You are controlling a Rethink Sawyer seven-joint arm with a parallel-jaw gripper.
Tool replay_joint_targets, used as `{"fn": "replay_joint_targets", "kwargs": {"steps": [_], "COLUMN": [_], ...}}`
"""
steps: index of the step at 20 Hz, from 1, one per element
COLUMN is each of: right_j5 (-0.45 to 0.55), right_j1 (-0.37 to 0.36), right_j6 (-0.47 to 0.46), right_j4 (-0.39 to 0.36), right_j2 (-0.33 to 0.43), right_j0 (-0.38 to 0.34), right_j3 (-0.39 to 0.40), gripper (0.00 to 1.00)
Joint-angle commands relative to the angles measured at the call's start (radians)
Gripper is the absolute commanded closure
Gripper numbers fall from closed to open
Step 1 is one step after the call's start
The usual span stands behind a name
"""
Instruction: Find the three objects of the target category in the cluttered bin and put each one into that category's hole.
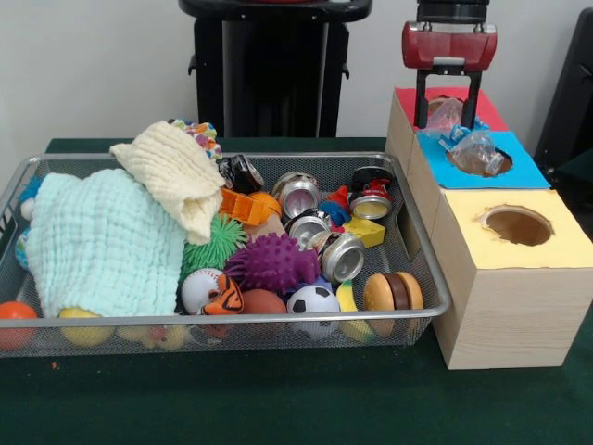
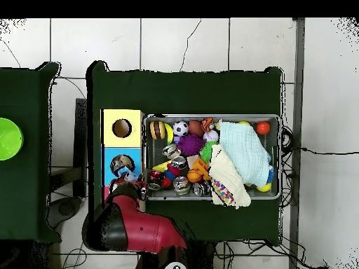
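The wire mesh bin [image 1: 278, 158] is full of toys, cans and cloths; it also shows in the overhead view [image 2: 210, 117]. I see no clear bottle inside it. One see-through plastic bottle [image 1: 478, 152] lies tilted across the blue-surround hole [image 1: 523, 172] on the wooden box, also seen from overhead [image 2: 123, 166]. My gripper [image 1: 447, 123] hangs just behind it, over the red surround [image 1: 408, 97], its black fingers [image 1: 420, 102] spread apart. The bottle's other end [image 1: 445, 113] shows between them; I cannot tell whether they touch it.
Silver cans [image 1: 341, 257] [image 1: 295, 193] lie mid-bin among a purple spiky ball [image 1: 273, 262], a soccer ball [image 1: 313, 300] and a toy burger [image 1: 393, 291]. A mint cloth [image 1: 102, 246] and a cream cloth [image 1: 176, 176] cover the bin's left. The yellow-surround hole [image 1: 517, 225] is nearest the camera.
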Motion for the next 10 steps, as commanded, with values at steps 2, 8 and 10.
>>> {"fn": "replay_joint_targets", "kwargs": {"steps": [2, 8, 10], "right_j5": [0.430, 0.537, 0.513], "right_j1": [-0.193, -0.248, -0.239], "right_j6": [0.157, 0.120, 0.107], "right_j4": [0.033, 0.042, 0.040], "right_j2": [0.133, 0.145, 0.156], "right_j0": [-0.054, -0.080, -0.090], "right_j3": [0.073, 0.062, 0.067], "gripper": [0.00, 0.00, 0.00]}}
